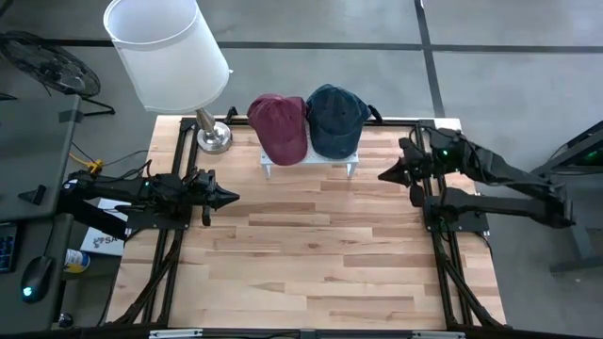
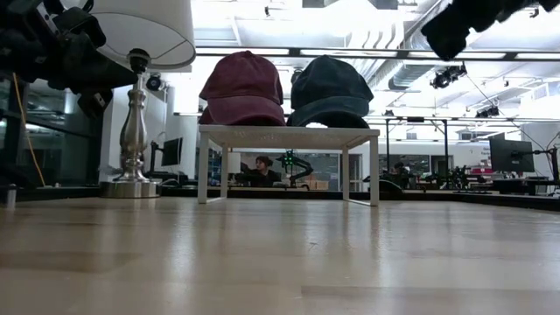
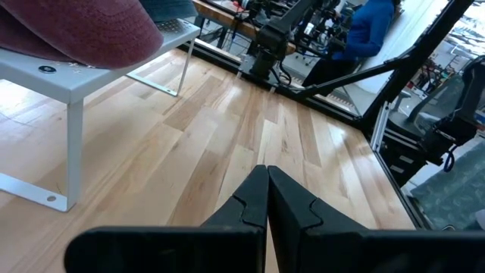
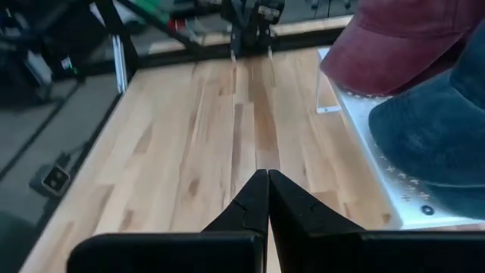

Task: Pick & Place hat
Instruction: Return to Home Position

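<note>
Closest in, the two dark fingers of the left gripper meet tip to tip with nothing between them. The right gripper shows the same pinched-together, empty jaws. Both hang above the boards of the light wooden slatted table, one at each side edge, each arm folded back and pointing inward toward the other. That reads as a resting pose, so the retreat looks all but done. Ahead of both sets of jaws and off to one side, well apart from either, stands the small white metal shelf. On it the dark red fabric baseball cap sits on the side nearer the left jaws. The dark blue fabric baseball cap sits right beside it, seemingly touching, on the side nearer the right jaws. In the low view a second rim seems to show beneath each, so each is probably a stack. Such caps should be light and soft, the crown collapsing under a pinch and apt to drag along the one below. The stiffer brim looks the surer place to grip, though the brims are hard to make out here. Beyond the left jaws, just beside the shelf, stands a silver-based lamp with a white drum shade.
</note>
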Robot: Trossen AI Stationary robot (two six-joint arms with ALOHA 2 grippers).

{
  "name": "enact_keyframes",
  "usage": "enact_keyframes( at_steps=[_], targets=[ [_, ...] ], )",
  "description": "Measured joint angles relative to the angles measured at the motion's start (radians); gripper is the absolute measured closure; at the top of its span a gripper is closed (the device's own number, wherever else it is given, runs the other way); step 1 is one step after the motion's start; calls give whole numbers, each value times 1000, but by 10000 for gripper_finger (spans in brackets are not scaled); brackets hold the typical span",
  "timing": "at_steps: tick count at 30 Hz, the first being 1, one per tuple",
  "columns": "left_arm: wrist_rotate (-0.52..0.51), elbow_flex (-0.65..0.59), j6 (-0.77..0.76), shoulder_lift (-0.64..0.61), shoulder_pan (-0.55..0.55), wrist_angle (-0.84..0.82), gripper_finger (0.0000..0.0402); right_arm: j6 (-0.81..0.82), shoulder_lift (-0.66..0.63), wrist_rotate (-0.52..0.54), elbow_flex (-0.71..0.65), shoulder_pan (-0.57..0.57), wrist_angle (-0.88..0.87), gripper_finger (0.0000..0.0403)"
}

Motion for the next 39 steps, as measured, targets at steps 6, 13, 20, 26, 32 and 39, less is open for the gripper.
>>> enact_keyframes(
  at_steps=[6, 13, 20, 26, 32, 39],
  targets=[
    [0, 0, 0, 0, 0, 0, 401, 151, -138, 8, -181, 17, 181, 401],
    [0, 0, 0, 0, 0, 0, 401, 290, -261, 15, -336, 56, 351, 402],
    [0, 0, 0, 0, 0, 0, 401, 324, -369, 80, -465, 119, 480, 402],
    [0, 0, 0, 0, 0, 0, 401, 388, -446, 158, -561, 187, 572, 402],
    [0, 0, 0, 0, 0, 0, 401, 386, -517, 212, -638, 229, 620, 403],
    [0, 0, 0, 0, 0, 0, 401, 381, -584, 238, -700, 229, 634, 403]
  ],
)
